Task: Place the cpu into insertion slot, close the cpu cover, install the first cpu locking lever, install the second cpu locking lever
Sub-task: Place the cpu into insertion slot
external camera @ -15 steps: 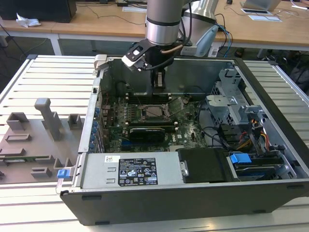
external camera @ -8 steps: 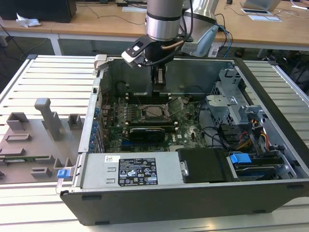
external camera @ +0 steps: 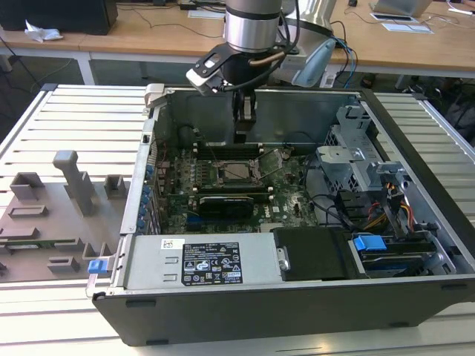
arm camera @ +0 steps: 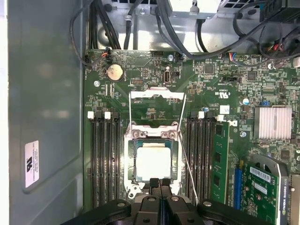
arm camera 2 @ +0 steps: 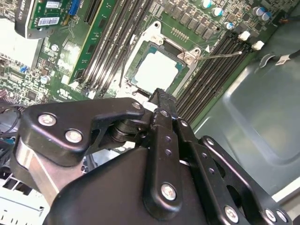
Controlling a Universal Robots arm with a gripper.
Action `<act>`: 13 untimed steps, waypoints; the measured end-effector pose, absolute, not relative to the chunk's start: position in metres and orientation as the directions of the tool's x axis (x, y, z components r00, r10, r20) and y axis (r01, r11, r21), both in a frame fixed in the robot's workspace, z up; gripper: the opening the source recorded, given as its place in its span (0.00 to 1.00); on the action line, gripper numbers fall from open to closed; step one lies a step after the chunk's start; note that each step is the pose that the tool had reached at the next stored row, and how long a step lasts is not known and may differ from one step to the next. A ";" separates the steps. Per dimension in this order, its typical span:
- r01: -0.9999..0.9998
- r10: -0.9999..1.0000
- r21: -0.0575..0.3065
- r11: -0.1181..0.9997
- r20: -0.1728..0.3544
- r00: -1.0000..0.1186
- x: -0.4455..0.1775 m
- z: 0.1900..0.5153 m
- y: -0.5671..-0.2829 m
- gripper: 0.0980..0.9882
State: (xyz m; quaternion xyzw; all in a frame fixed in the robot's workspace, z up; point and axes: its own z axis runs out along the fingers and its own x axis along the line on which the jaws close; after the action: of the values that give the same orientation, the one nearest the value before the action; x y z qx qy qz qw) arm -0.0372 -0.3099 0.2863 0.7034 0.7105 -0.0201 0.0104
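The cpu (arm camera: 152,161) lies flat in the insertion slot (arm camera: 132,140) on the green board, its silver-grey top facing up. It also shows from the side (arm camera 2: 157,70) and from farther off (external camera: 237,172). The cpu cover (arm camera: 157,95) looks swung open, back from the socket. A thin wire locking lever (arm camera: 187,159) sticks out free beside the socket (arm camera 2: 220,55). My gripper (arm camera: 160,183) hovers well above the cpu. Its black fingers (arm camera 2: 161,101) are pressed together with nothing between them. In the exterior view the gripper (external camera: 245,133) hangs inside the open case.
Long black memory slots (arm camera: 105,159) flank the socket, with a green module (arm camera: 219,159) on one side. A card (external camera: 226,202) and a heatsink (arm camera: 272,122) are close by. Cables (arm camera: 140,23), the drive cage (external camera: 356,159) and case walls (external camera: 297,111) hem the space. A grey fixture (external camera: 52,215) lies outside.
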 end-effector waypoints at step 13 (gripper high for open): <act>1.000 0.999 -0.014 0.010 -0.043 -0.010 -0.037 0.305 -0.310 0.01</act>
State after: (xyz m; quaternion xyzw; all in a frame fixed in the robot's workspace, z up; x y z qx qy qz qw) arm -0.0372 -0.3099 0.3055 0.7034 0.7105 -0.0199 0.0104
